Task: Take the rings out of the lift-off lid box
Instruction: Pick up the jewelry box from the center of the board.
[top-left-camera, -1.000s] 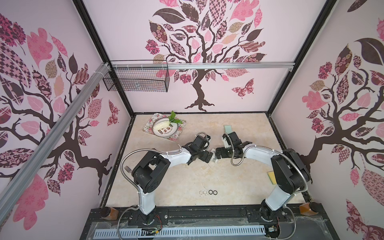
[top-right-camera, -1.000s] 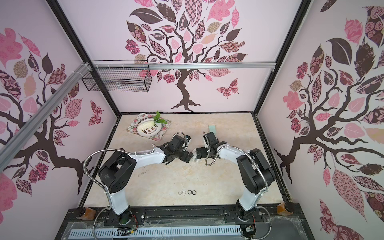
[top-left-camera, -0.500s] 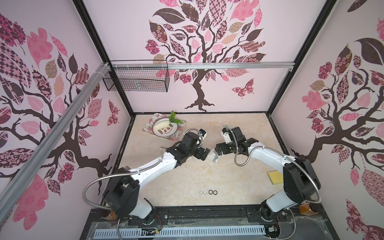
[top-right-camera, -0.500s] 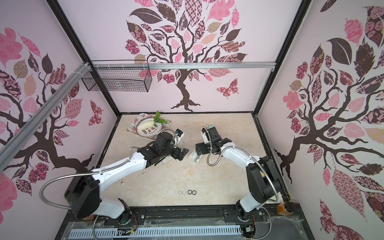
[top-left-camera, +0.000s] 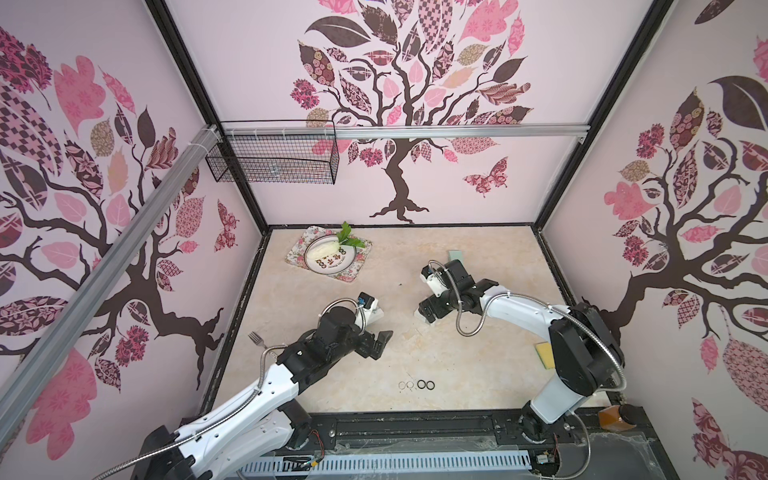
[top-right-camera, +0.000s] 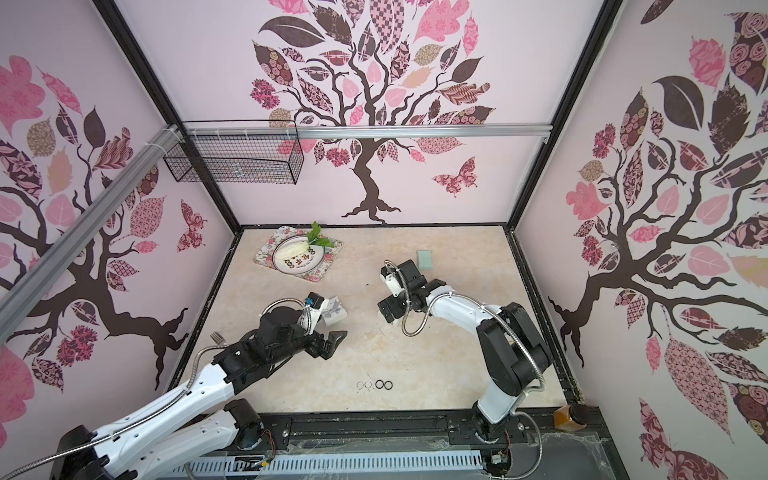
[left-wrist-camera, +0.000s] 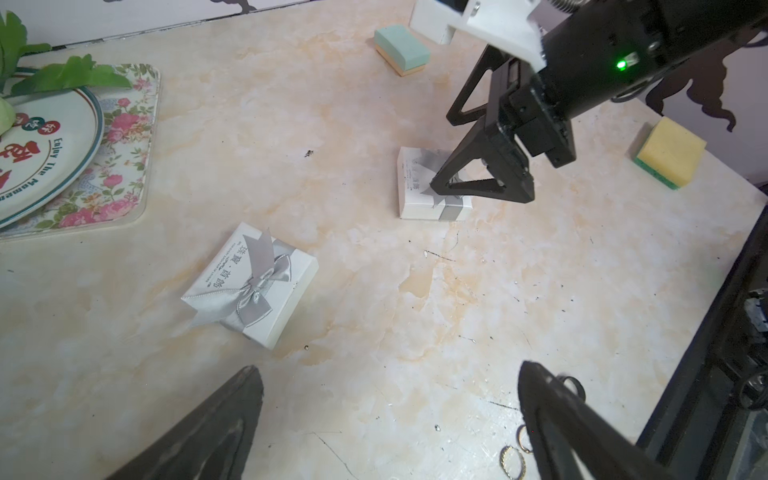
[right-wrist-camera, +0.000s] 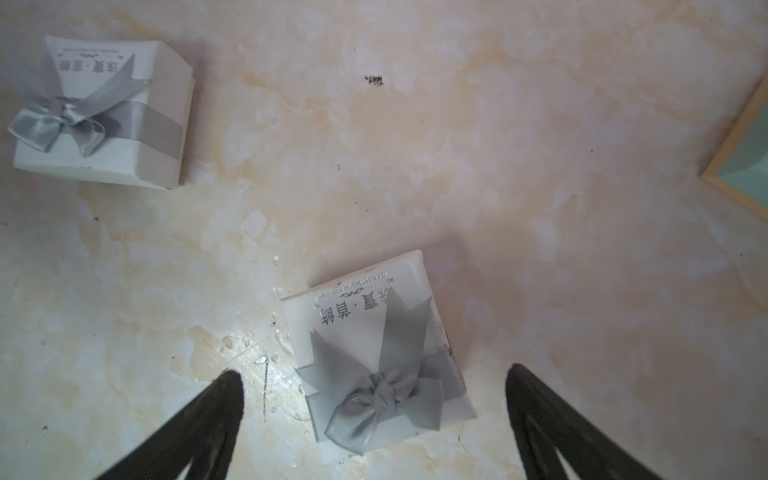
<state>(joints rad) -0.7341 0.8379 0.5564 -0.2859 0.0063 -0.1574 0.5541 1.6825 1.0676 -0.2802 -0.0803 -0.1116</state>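
Over a marbled desk (top-left-camera: 332, 386), the left claw (left-wrist-camera: 388, 372) is hanging spread and empty; the right claw (right-wrist-camera: 374, 372) is hovering spread above a closed box (right-wrist-camera: 361, 328), a second box (left-wrist-camera: 249, 286) sitting nearby. Four rings (top-left-camera: 417, 385) are lying in a row near the front edge.

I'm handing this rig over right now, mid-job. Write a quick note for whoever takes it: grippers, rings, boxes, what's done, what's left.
Left gripper: open, empty, over bare table, apart from the box by the left arm.
Right gripper: open, empty, poised over the other box, not closed on it.
Rings: four in a row near the table's front edge, two thin silvery and two black.
Done: those four are out.
Left: both boxes have their lids on and contents hidden; probably lift a lid and check for more.
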